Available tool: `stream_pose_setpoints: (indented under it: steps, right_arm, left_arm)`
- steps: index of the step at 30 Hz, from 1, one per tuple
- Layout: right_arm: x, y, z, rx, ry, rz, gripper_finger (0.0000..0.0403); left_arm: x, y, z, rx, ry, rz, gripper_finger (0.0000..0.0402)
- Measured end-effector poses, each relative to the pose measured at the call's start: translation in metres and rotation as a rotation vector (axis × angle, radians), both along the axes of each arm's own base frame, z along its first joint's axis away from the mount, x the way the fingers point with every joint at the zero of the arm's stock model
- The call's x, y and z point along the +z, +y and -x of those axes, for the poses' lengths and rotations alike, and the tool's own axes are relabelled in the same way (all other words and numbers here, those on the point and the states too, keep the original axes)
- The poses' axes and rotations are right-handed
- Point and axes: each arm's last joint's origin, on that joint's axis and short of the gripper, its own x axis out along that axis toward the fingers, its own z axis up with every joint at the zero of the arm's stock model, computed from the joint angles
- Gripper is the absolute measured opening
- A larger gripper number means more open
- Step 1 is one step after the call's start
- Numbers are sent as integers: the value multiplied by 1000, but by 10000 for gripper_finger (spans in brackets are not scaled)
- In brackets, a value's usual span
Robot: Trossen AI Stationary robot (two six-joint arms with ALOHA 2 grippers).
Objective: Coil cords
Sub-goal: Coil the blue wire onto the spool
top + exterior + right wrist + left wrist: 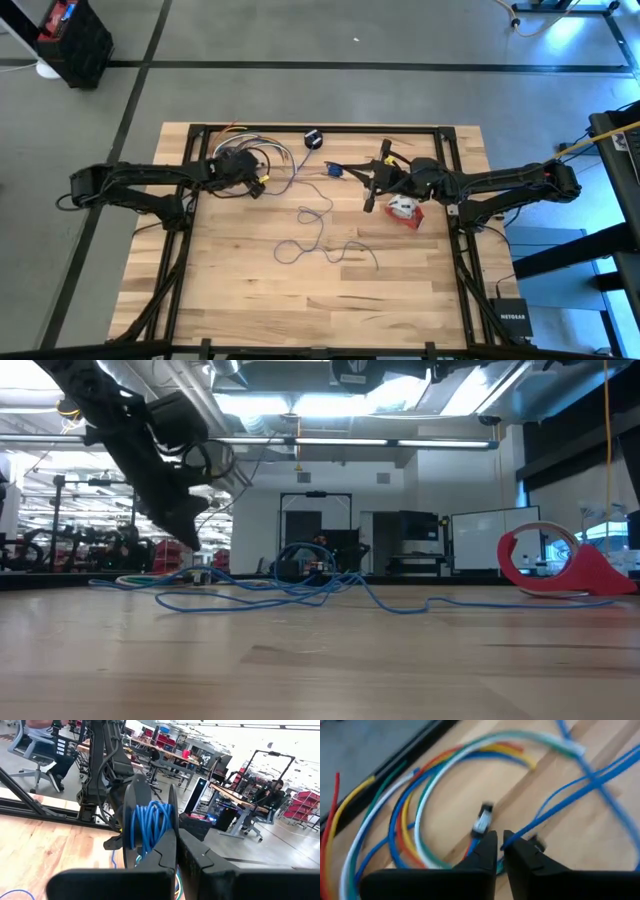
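A thin blue cord (318,232) lies in loose loops on the wooden table, and part of it is wound on a black spool (150,822). My right gripper (177,851) holds that spool above the table's far middle (375,180). My left gripper (500,840) is low over the far left of the table (264,184). It is beside a ring of many-coloured wires (415,805) and has a run of the blue cord (560,800) at its fingertips. A small black round puck (314,138) rests by the table's far edge. My left gripper has the blue cord (516,834) between its two fingertips, which stand only a sliver apart. The fingers slant down from the table's left. From there the cord runs off slack over the table. My right gripper pinches the rim of one spool flange (172,832) between its two fingers. The fingers come in level from the table's right. The spool stands on edge, lifted clear of the table, with its blue windings (149,827) beside the fingers.
A red-and-white object shaped like a tape dispenser (405,210) (552,563) sits on the table under the right arm. A small metal-tipped plug (482,819) lies inside the wire ring. A black frame rail (320,128) runs along the far edge. The nearest third is bare wood.
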Motion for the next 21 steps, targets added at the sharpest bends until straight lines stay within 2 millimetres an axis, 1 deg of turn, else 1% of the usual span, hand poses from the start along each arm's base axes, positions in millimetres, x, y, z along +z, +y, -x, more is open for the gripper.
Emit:
stream_pose_setpoints:
  steps: [2, 5, 10, 12, 14, 16, 19, 21]
  right_arm:
    - [0, 0, 0, 0, 0, 0, 9]
    - [0, 0, 0, 0, 0, 0, 9]
    - [0, 0, 0, 0, 1, -1, 9]
    - [0, 0, 0, 0, 3, -1, 9]
    - [0, 0, 0, 0, 4, -1, 9]
    - [0, 0, 0, 0, 4, -2, 9]
    - [-1, 0, 0, 0, 11, -4, 9]
    - [-2, 0, 0, 0, 21, -4, 9]
  left_arm:
    - [2, -2, -4, -36, -40, 5, 41]
    - [4, -6, -9, -109, -75, 22, 75]
    - [5, -11, -12, -116, -103, 30, 142]
    - [7, -13, -14, -132, -97, 30, 162]
    - [17, -14, -19, -175, -70, 15, 175]
    - [34, -16, -26, -205, -79, -1, 180]
    - [57, -23, -36, -228, -128, -4, 178]
    - [67, -30, -42, -260, -162, -8, 174]
